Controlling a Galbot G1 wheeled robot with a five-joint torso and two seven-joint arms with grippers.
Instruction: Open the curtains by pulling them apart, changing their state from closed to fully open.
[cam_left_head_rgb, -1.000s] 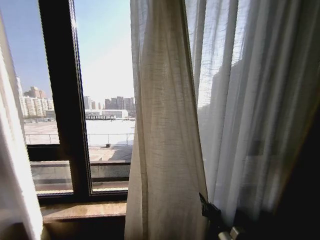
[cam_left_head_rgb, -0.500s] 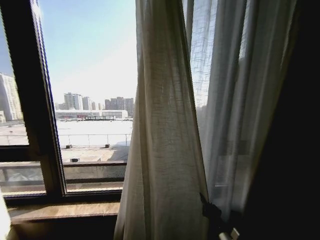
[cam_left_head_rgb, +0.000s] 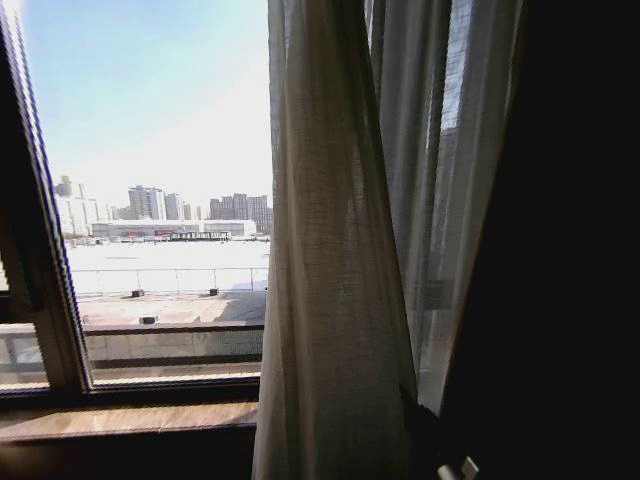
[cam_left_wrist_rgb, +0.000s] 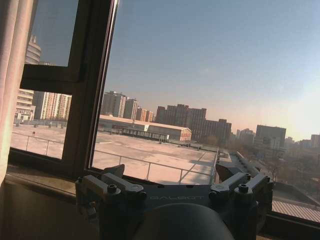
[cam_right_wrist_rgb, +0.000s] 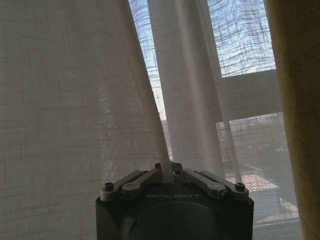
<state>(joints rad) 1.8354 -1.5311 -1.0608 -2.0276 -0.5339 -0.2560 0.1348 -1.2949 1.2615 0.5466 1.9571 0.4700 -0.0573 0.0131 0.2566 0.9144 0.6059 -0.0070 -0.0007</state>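
The right hand is clenched on a fold of the curtain: in the right wrist view its two fingers meet around a narrow pinch of cloth just above the hand's body. In the head view this hand sits low at the inner edge of the gathered curtain, touching it, with the sheer pleats running up and away from the grip.

The curtain hangs upright, its long axis vertical, bunched into a thick column right of the middle of the window, with thinner see-through folds behind it and a dark strip at the far right.

The left hand is released, fingers spread, pointed at the bare glass, well apart from the cloth; a pale curtain edge hangs at the side of its view.

Left of the column stands a dark window frame over a wooden sill. Outside are rooftops and a city skyline beneath a clear sky.
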